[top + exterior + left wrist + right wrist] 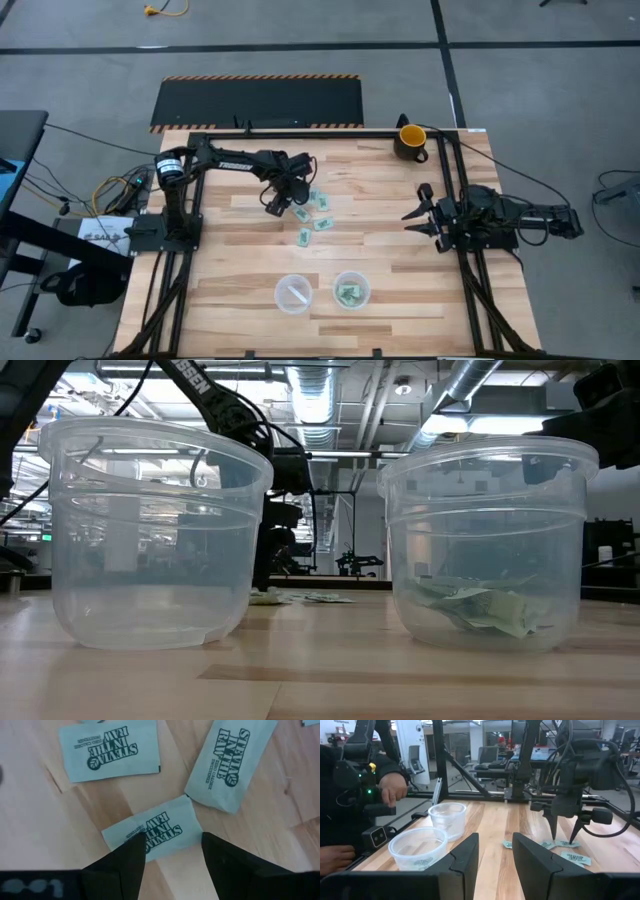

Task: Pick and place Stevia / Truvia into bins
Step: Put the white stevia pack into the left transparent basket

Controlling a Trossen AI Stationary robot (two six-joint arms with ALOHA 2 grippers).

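Where spread left fingers (pixel 125 862) straddle it, a packet (pixel 160 832) reads "STEVIA IN THE RAW".

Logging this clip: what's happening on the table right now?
The left gripper is down over the loose Stevia packets mid-table, fingers open astride one packet, not yet gripping it. The right gripper waits open at the table's right edge. Of the two cups, one already holds packets; the other holds one white packet.
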